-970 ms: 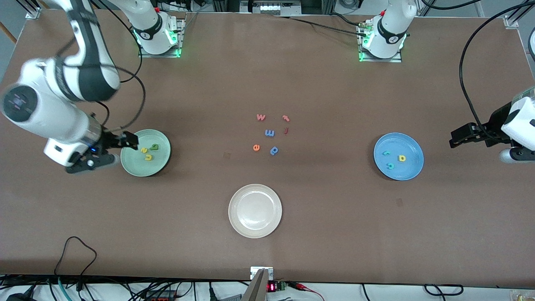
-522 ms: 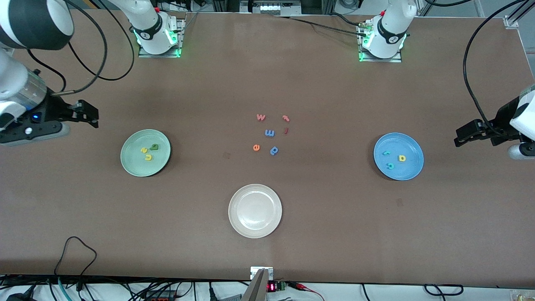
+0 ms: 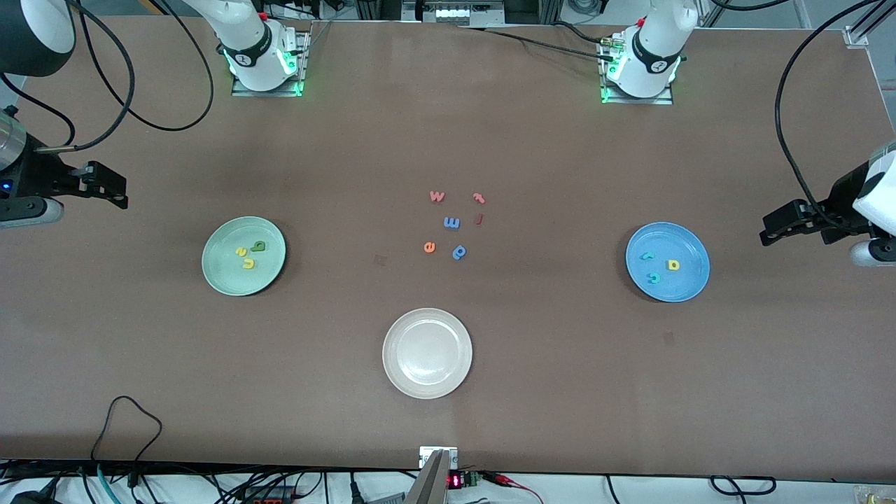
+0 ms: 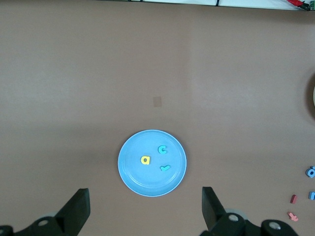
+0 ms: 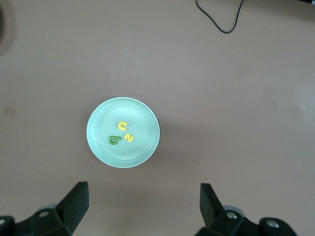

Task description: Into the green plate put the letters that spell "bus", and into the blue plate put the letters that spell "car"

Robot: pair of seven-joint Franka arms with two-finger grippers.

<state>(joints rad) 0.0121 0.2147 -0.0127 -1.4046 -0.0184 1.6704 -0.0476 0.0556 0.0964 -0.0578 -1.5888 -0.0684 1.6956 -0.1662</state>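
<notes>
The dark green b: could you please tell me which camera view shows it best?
The right wrist view: the dark green b sits large and unobstructed in the green plate. The front view shows it smaller; the left wrist view misses it.

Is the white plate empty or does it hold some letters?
Empty. The white plate shows only its bare inside; the spare letters lie on the table farther from the front camera.

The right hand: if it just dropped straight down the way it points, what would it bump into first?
Probably bare table. The right hand, open, points down beside the green plate rather than over it, though depth is hard to judge.
</notes>
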